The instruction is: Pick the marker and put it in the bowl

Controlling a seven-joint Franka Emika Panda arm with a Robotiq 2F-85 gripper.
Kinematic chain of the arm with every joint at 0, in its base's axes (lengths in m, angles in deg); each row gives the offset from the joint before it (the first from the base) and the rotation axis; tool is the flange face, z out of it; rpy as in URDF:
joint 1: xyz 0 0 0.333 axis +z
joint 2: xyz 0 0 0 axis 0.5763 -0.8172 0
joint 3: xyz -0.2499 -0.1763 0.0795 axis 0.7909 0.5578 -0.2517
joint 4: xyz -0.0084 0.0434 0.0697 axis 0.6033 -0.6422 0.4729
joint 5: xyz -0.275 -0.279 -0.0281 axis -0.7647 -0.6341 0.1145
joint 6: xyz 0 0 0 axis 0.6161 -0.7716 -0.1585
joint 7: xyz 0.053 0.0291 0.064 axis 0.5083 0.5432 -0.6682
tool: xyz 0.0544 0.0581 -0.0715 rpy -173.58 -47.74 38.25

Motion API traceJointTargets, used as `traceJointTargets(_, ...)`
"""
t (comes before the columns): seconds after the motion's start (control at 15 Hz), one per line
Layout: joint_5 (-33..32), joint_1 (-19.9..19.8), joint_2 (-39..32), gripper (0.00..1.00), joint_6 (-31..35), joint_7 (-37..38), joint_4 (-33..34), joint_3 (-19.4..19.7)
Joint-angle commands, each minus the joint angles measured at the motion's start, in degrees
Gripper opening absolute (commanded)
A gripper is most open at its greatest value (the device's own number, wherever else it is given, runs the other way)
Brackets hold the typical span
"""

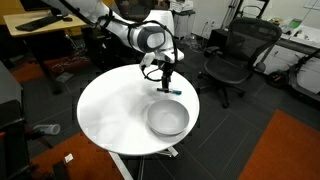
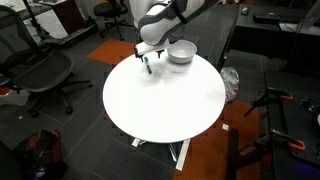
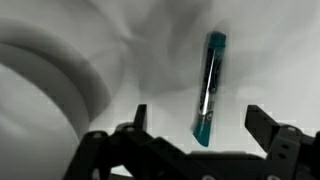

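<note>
The marker point(image 3: 208, 88) lies flat on the white table point(image 1: 108, 112), not yet picked up. In the wrist view it shows as a slim teal-and-dark stick, its long axis running away from the camera, with its near end reaching down between the fingertips. It looks light and stiff, with a smooth, rounded plastic barrel, so I judge it likely to roll under a nudge or to slip out of a shallow pinch. The safest hold is across the barrel near its middle, where the weight balances (a grip at one tip would let it swing).

The gripper point(image 3: 200, 125) hangs just above it with its jaws spread wide, one finger on each side of the marker's line and nothing between the pads but air. In an exterior view the marker point(image 1: 172, 92) sits directly under the fingers.

The bowl point(image 1: 167, 119), shallow, silvery-grey and apparently empty, stands near the marker on the same table, towards the rim, so the carry should be short.

The tabletop is round, plain, matt white and flat, offering no lip to stop a rolling pen. Around it is an office: dark carpet with an orange patch point(image 1: 292, 148), black office chairs point(image 1: 238, 52), and a desk point(image 1: 40, 24) behind the arm.
</note>
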Motion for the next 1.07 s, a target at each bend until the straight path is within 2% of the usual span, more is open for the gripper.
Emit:
traceJointTargets(0.0, 1.5, -0.85, -2.66, 1.0, -3.22, 0.94, 5.12, -0.5)
traceJointTargets(0.8, 2.84, -1.85, -7.13, 0.99, -5.04, 0.58, 10.45, -1.57)
traceJointTargets(0.93, 3.13, -1.97, -7.58, 0.75, -5.15, 0.59, 10.99, -1.65)
traceJointTargets(1.0, 3.25, -2.02, -7.82, 0.7, -5.24, 0.59, 11.32, -1.65)
